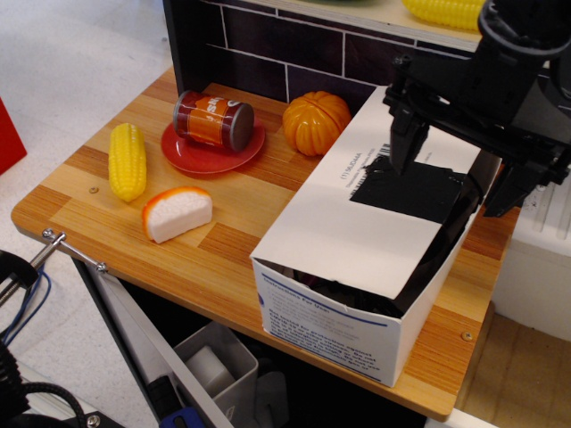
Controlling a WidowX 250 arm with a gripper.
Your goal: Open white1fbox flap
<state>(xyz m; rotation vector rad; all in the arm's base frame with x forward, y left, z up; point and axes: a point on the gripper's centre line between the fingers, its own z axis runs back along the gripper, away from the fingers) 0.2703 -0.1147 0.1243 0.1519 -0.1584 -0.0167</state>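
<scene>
The white1fbox (343,334) is a large white carton on the right half of the wooden table, its short end with blue print facing the front. Its flap (357,227) lies over the top, slightly raised at the right edge, with a black rectangular patch (410,189) and small black print. My black gripper (451,174) hovers over the flap's far end. One finger (403,143) points down at the patch and the other (510,187) is past the flap's right edge, so the jaws stand open and hold nothing.
A yellow corn cob (128,160), a white-and-orange wedge (177,214), a red plate (212,150) with a can (212,119) lying on it, and an orange pumpkin (316,122) sit left of the carton. A dark tiled wall is behind. A grey bin (219,361) is below the table's front edge.
</scene>
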